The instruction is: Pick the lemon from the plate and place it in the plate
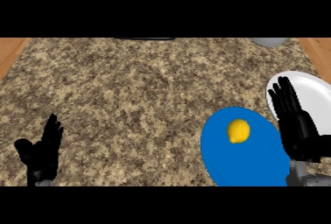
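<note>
A small, smooth yellow lemon lies on the glossy blue oval plate, on a speckled brown granite worktop. The right hand stretches flat, fingers straight, over the white round plate, holding nothing. The left hand rests open at lower left.

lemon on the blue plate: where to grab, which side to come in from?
Grip the lemon across its narrow middle; its long axis runs roughly up-down in the view. Probably come from above and the right with the right hand, which is open beside the blue plate.
</note>
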You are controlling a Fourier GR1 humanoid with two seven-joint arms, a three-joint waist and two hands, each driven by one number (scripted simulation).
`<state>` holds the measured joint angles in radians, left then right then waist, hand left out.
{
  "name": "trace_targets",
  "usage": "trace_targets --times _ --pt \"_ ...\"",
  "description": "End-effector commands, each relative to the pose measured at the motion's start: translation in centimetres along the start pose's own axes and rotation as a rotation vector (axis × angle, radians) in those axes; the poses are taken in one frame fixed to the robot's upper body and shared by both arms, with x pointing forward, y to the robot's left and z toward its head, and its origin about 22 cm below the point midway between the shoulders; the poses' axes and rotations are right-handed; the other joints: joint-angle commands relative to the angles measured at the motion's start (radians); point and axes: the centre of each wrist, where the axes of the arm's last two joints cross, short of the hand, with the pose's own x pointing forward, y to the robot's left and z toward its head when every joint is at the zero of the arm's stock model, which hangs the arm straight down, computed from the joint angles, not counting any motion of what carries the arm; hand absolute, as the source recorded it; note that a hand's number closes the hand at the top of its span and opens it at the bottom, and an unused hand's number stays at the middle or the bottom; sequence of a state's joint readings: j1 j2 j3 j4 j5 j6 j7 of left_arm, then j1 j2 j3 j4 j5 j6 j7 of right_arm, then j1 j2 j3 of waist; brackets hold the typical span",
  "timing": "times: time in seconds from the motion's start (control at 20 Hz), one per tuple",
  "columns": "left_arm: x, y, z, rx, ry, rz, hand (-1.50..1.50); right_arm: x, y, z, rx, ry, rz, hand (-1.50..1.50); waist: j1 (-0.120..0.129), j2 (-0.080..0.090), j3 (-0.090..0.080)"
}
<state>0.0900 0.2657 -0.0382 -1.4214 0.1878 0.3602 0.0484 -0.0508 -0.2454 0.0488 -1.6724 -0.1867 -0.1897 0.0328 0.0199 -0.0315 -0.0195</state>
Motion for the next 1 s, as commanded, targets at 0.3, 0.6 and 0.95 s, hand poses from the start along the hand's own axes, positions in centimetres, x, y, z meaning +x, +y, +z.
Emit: trace_targets --times 0.3,0.6,0.95 --pt "0.4 -2.8 0.6 -0.195 0.042 0.018 0.0 4.9 -12.6 0.2 -0.314 0.09 0.777 1.5 -0.116 0.071 -0.025" --pt "0.8 -5.2 1.7 -0.369 0.103 0.041 0.0 4.8 -9.3 2.9 -0.87 -0.132 0.524 -1.5 -0.058 0.026 0.018" --pt "0.8 -5.7 -0.3 -0.381 0.1 0.025 0.0 8.2 -5.2 7.8 -0.766 -0.058 0.622 -1.5 -0.039 0.031 0.017"
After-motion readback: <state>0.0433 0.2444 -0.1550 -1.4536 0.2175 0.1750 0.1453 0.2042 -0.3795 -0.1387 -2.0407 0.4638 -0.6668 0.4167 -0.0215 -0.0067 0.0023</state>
